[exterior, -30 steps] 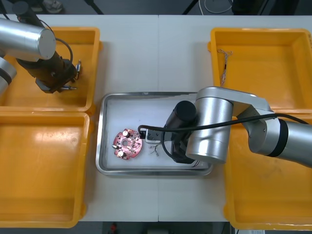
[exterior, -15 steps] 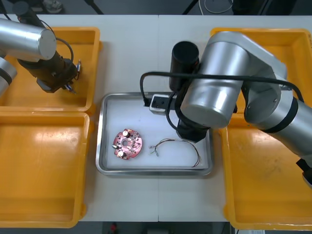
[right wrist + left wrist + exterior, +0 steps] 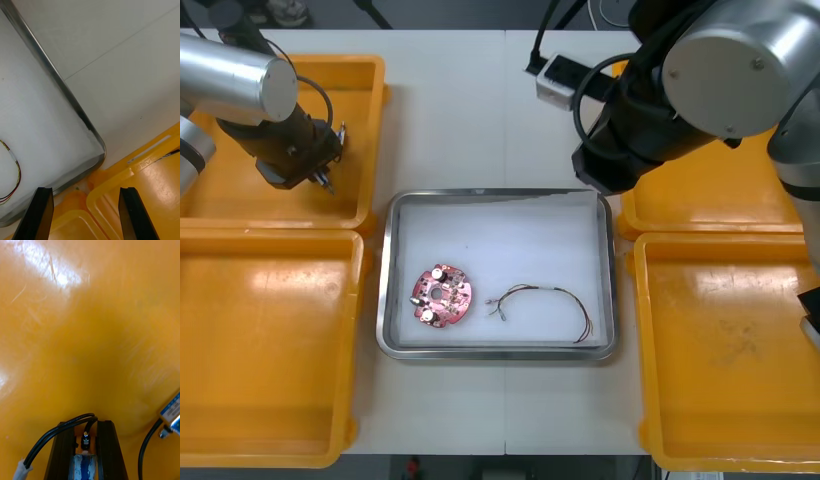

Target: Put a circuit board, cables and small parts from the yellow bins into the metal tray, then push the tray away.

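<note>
Right hand [image 3: 85, 191], spread, has lifted off the shiny metal tray [image 3: 498, 193], leaving thin red-and-yellow cable [image 3: 550, 291] beside round red circuit board [image 3: 441, 294]; left hand [image 3: 85, 424] seemingly pinches a black cable [image 3: 48, 436].

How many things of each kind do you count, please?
Yellow bins: 4
Metal tray: 1
Red circuit board: 1
Red and yellow cable: 1, in the tray
Black cable: 1, in the left gripper over the far left bin
Another cable: 1, in the far right bin
Total: 9; right gripper open beside the tray
</note>
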You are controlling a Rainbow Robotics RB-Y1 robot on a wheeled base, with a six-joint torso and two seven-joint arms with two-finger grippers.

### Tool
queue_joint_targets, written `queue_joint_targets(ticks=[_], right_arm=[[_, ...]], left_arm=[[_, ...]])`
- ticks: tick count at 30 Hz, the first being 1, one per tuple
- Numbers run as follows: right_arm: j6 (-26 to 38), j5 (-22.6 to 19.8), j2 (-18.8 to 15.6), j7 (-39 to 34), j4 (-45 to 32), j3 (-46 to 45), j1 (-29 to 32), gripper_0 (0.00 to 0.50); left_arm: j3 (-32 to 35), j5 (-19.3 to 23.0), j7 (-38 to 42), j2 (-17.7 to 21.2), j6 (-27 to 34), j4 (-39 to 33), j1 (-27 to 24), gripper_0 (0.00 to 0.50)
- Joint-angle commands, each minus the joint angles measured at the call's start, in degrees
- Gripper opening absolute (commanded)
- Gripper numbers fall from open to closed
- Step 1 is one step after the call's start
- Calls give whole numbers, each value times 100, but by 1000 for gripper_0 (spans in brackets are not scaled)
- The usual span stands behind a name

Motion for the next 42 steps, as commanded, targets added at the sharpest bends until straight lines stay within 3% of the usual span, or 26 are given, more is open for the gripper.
queue_joint_targets(ticks=[1,11,19,25,30,37,42], right_arm=[[16,88,-201,-175,-188,-521,-20,500],[16,896,-315,-359,-188,-1549,586,500],[16,1389,-306,-465,287,-1743,683,500],[16,1661,-218,-667,955,-1936,674,500],[16,1740,-148,-1317,1438,-2068,674,500],[-306,1819,-78,-2082,1834,-2068,578,500],[-605,1872,54,-2636,2299,-2068,340,500]], left_arm=[[413,-70,-3,235,758,-703,97,0],[852,-140,-794,613,2129,-1933,97,0],[958,9,-944,578,3298,-3322,229,0],[878,510,-654,437,3329,-4517,589,0],[334,651,-522,305,3329,-5212,642,0],[-229,695,-460,94,3298,-5431,642,0],[-730,686,-452,-29,2770,-5247,642,0]])
